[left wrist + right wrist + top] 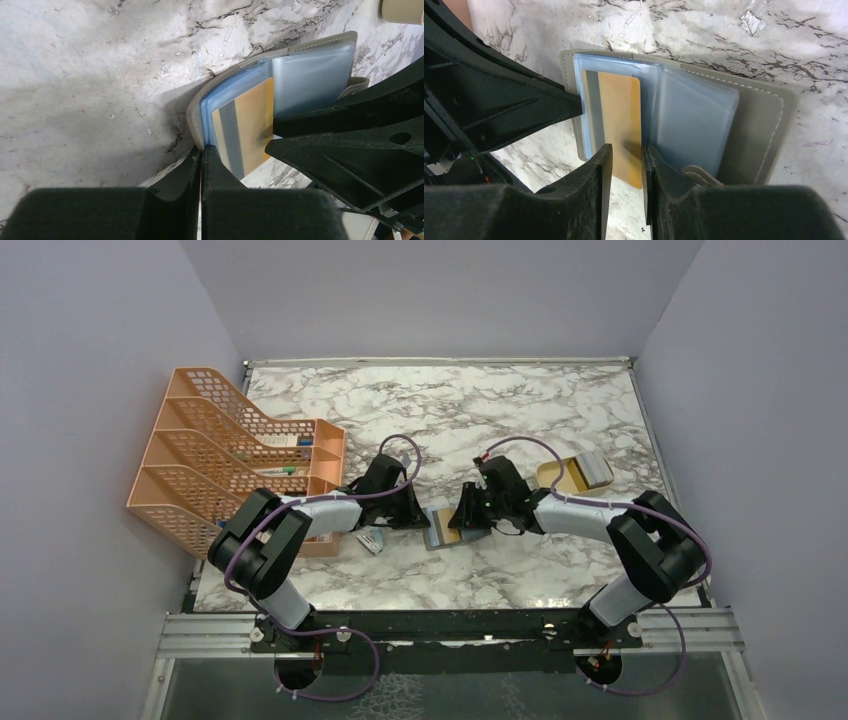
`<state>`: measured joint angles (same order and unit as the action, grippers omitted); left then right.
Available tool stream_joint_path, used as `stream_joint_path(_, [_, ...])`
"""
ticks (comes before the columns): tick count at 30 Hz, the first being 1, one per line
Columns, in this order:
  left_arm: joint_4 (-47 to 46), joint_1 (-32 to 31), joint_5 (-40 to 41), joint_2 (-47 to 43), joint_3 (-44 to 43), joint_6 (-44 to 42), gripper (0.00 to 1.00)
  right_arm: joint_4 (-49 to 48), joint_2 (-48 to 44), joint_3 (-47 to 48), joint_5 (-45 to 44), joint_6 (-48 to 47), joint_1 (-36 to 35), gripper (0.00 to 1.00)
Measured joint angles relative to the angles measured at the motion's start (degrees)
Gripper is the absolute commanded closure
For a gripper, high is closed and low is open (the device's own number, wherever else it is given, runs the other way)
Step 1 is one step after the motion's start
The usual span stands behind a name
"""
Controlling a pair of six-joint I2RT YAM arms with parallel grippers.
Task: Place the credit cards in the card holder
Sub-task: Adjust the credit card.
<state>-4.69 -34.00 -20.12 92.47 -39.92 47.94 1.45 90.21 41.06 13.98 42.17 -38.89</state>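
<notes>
The white marble-patterned tabletop with grey veins [440, 400] carries an orange mesh file rack [215, 455] beyond the left gripper [418, 512], an open grey card holder with light blue pockets [445, 528] between both grippers, and a shallow tan tray [570, 472] behind the right gripper [462, 512].

Black-and-white arms [300, 530], seemingly purple cables [395, 445]

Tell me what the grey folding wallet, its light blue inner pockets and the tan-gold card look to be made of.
Grey folding wallet: probably faux leather or similar, matte, with pale stitching along its edge. Light blue inner pockets: thin translucent plastic, glossy; the card shows through. Tan-gold card: likely stiff plastic, smooth, with a grey stripe.
</notes>
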Motion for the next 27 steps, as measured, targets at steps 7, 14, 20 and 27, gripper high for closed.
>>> stream_joint_path(7, [0.0,0.0,0.0,0.0,0.1,0.2,1.00,-0.1,0.2,-0.2,0.0,1.8,-0.2,0.78])
stream_joint_path(14, [0.0,0.0,0.0,0.0,0.1,0.4,1.00,-1.4,0.6,-1.2,0.0,3.7,-0.5,0.82])
stream_joint_path(20, [0.2,0.0,0.3,-0.1,0.1,0.3,1.00,-1.0,-0.1,-1.4,-1.6,4.4,-0.9,0.88])
stream_joint_path(27, [0.8,-0.2,0.9,-0.5,0.1,0.0,1.00,-1.9,-2.9,-2.5,-4.6,4.6,-0.9,0.99])
